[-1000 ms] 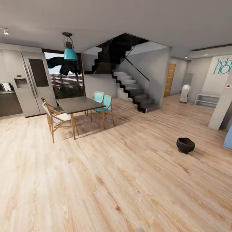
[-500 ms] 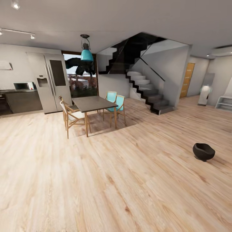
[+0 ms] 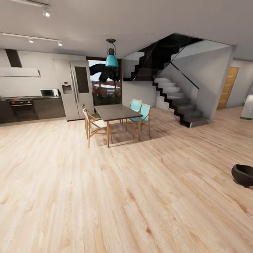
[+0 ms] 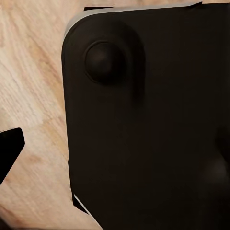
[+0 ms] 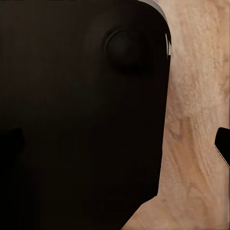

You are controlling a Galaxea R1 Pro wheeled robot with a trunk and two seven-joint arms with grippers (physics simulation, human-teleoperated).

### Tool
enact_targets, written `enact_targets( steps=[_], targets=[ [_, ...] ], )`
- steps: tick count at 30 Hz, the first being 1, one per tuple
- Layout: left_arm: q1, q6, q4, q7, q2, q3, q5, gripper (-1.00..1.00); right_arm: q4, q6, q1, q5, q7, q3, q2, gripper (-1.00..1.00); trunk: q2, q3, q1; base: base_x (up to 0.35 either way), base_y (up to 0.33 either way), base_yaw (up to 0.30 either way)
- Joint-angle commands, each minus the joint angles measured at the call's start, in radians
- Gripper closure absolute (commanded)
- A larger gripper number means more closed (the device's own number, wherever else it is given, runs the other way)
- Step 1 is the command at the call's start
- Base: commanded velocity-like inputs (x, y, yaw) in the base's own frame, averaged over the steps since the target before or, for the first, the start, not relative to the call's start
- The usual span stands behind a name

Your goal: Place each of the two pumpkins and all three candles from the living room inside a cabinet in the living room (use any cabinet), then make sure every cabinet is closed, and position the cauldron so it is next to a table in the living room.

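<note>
At the right edge of the head view the cauldron [image 3: 243,175] sits on the floor [image 3: 105,196], easily lost while turning; neither claw's state can be told.

Matte-black cauldron [image 3: 244,175] sits upright on the wooden floor, partly cropped

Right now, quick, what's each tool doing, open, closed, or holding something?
Left tool: cannot be told; its wrist view shows a dark panel over floor.
Right tool: cannot be told, same there.
</note>
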Motion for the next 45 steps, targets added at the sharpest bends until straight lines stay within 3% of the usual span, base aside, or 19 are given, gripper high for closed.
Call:
enact_targets(
  steps=[1,38,45],
  targets=[
    [0.0,-0.001,-0.001,0.0,0.0,-0.001,0.0,-1.0,0.001,-0.002,0.0,0.001,-0.001,0.0,0.0,-1.0,0.0,-0.001,0.0,0.0,-0.001,0.279],
    [0.0,-0.001,-0.001,0.009,0.017,0.004,-0.003,-1.0,-0.003,-0.034,0.0,-0.001,-0.001,0.0,-0.001,-1.0,0.0,-0.001,0.0,0.0,0.0,0.279],
    [0.0,-0.001,-0.001,0.01,0.017,0.002,-0.003,-1.0,-0.001,-0.078,0.0,0.004,0.0,0.001,-0.001,-1.0,0.0,-0.001,0.0,0.0,0.0,0.279]
  ],
)
